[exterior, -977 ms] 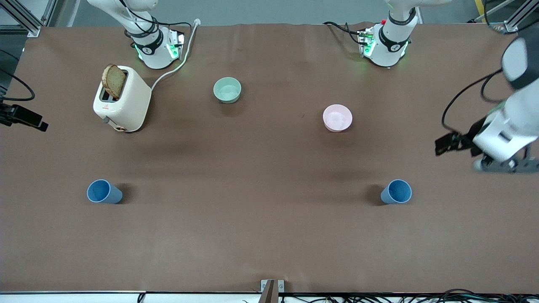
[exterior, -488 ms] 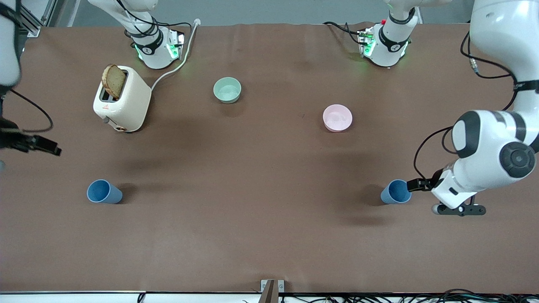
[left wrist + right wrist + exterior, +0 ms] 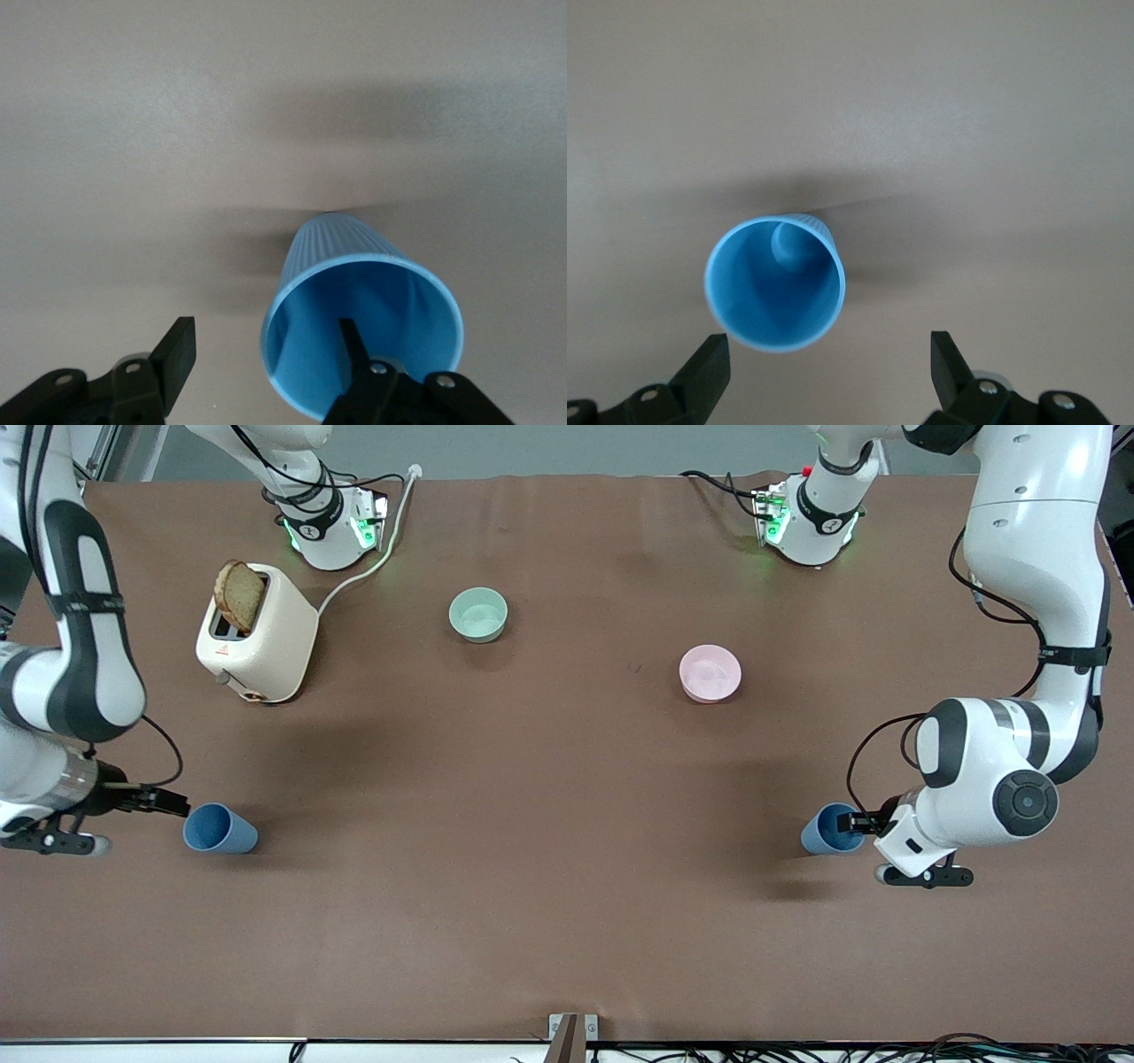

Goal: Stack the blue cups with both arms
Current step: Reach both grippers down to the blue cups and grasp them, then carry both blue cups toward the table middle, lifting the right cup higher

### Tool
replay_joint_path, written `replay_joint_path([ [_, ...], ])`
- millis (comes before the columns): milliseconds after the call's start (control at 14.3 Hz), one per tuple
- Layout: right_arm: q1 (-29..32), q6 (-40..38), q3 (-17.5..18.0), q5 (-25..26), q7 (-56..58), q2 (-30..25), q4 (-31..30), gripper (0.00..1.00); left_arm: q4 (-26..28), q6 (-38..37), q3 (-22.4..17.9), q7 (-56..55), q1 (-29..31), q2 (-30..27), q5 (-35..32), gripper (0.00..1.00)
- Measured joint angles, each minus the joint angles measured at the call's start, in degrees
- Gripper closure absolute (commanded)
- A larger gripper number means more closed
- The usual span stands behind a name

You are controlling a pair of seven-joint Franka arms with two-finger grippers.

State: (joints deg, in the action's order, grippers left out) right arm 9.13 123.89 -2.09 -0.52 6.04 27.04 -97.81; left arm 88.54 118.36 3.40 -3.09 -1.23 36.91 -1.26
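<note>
Two blue cups stand upright on the brown table. One cup (image 3: pixel 219 829) is toward the right arm's end, the other (image 3: pixel 831 830) toward the left arm's end. My left gripper (image 3: pixel 858 820) is open at its cup's rim. In the left wrist view the left gripper (image 3: pixel 266 354) has one finger (image 3: pixel 353 347) over the mouth of the cup (image 3: pixel 363 310) and the other off to its side. My right gripper (image 3: pixel 170 804) is open just beside its cup. In the right wrist view the cup (image 3: pixel 775 283) sits off-centre, ahead of the right gripper (image 3: pixel 827 359).
A cream toaster (image 3: pixel 261 638) holding a bread slice stands near the right arm's base, with a white cable (image 3: pixel 372 567) running from it. A mint-green bowl (image 3: pixel 478 614) and a pink bowl (image 3: pixel 710 673) sit farther from the front camera than the cups.
Both arms have swung in and down. The left gripper moved from the table's end to its cup's rim. The right gripper moved in and reached the side of its cup.
</note>
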Motion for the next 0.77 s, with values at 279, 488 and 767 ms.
replay_joint_path([
  [279,0.16,4.83,-0.07,0.00,1.34,3.69,0.03,0.00,-0.03,0.34,0.01,0.00,-0.10,0.59,0.00,0.94],
  [488,0.20,8.81,-0.05,0.00,1.41,5.61,0.05,0.02,-0.28,0.39,0.20,0.01,-0.06,0.61,0.17,1.00],
  [767,0.09,10.25,0.12,0.00,1.44,7.66,0.05,0.42,-1.49,0.42,0.65,0.00,-0.22,0.17,-0.01,1.00],
])
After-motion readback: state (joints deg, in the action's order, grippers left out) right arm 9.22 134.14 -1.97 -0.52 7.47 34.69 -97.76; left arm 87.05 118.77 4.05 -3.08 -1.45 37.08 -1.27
